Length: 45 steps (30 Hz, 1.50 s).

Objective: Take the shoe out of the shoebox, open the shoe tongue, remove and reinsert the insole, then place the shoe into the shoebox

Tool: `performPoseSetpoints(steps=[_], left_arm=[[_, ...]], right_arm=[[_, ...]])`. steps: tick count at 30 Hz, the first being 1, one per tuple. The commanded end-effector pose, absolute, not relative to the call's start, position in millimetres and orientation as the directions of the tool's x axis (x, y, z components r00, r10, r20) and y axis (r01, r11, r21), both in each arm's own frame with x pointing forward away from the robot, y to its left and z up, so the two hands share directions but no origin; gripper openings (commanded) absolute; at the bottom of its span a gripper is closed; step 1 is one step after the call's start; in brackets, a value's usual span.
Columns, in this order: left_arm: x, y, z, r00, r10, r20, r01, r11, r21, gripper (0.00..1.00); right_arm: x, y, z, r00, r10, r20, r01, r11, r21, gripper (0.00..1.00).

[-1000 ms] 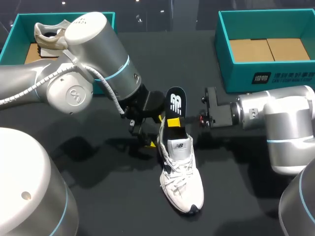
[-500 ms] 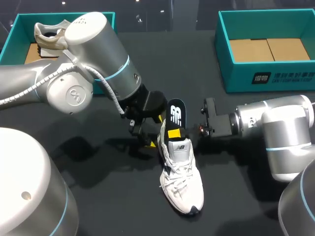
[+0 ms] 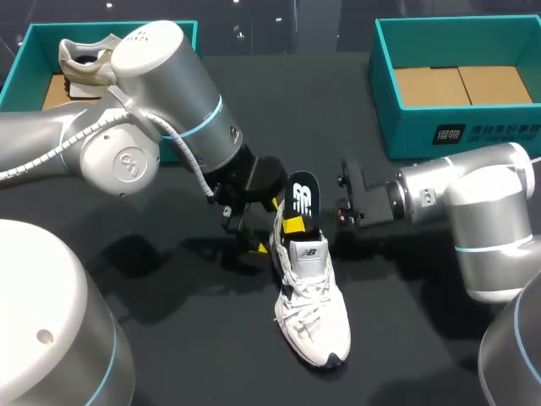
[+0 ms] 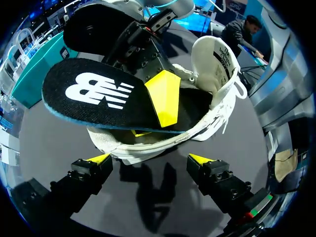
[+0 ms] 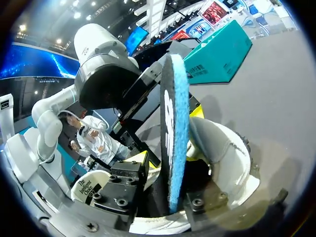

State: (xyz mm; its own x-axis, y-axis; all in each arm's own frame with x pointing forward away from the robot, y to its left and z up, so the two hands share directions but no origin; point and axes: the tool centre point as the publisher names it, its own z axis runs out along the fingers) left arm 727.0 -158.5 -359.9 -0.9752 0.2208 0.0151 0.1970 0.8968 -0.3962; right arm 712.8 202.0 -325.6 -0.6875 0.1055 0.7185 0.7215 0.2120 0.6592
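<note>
1. Right gripper [image 3: 296,223] is opening around the insole [image 3: 302,193]. The left wrist view shows one yellow tip over the insole's top face and the other tip under it.
2. The black insole stands tilted up out of the heel opening of the shoe [image 3: 313,304]. Its lower end is inside the shoe and its printed end rises above the collar, just right of the frame's middle.
3. The white shoe lies on its sole on the dark table [image 3: 186,355] in the lower middle of the frame, with its toe pointing to the lower edge. Its laces are loose and its tongue [image 3: 309,250] sits just below the insole.
4. Left gripper [image 4: 149,159] has its fingers spread apart with nothing between them. The shoe's heel is just ahead of the two tips, and in the head view this gripper sits just left of the heel.
5. The right arm [image 3: 473,211] comes in from the right edge and lies level over the table.
6. A teal shoebox [image 3: 406,127] sits at the upper right, well apart from the shoe, with its brown floor showing.
7. Another teal box [image 3: 25,51] at the upper left holds a tan shoe [image 3: 84,57], partly behind the left arm [image 3: 161,101].
</note>
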Motion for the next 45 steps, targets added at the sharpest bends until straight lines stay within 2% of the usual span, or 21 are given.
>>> performPoseSetpoints(steps=[1,12,14,16,30,38,39,41,45], left_arm=[[728,-159,-360,-0.975,0.223,0.017,0.198,0.897,-0.395,1.00],[728,-159,-360,-0.975,0.223,0.017,0.198,0.897,-0.395,1.00],[728,-159,-360,-0.975,0.223,0.017,0.198,0.897,-0.395,1.00],[728,-159,-360,-0.975,0.223,0.017,0.198,0.897,-0.395,1.00],[728,-159,-360,-0.975,0.223,0.017,0.198,0.897,-0.395,1.00],[728,-159,-360,-0.975,0.223,0.017,0.198,0.897,-0.395,1.00],[728,-159,-360,-0.975,0.223,0.017,0.198,0.897,-0.395,1.00],[728,-159,-360,-0.975,0.223,0.017,0.198,0.897,-0.395,1.00],[728,-159,-360,-0.975,0.223,0.017,0.198,0.897,-0.395,1.00]], right_arm=[[720,199,-316,-0.687,0.115,0.717,0.721,0.232,0.653,0.33],[729,189,-316,-0.681,0.123,0.722,0.731,0.176,0.660,0.28],[728,189,-317,-0.683,0.120,0.721,0.729,0.172,0.662,0.22],[727,190,-317,-0.684,0.119,0.719,0.728,0.172,0.664,0.00],[709,196,-352,-0.557,0.148,0.817,0.826,0.204,0.526,0.00],[702,197,-344,-0.589,0.150,0.794,0.804,0.209,0.557,0.00],[703,197,-340,-0.599,0.152,0.786,0.797,0.209,0.567,0.01],[705,198,-334,-0.619,0.156,0.770,0.782,0.213,0.586,0.30],[708,198,-322,-0.651,0.172,0.739,0.756,0.225,0.614,0.34]])
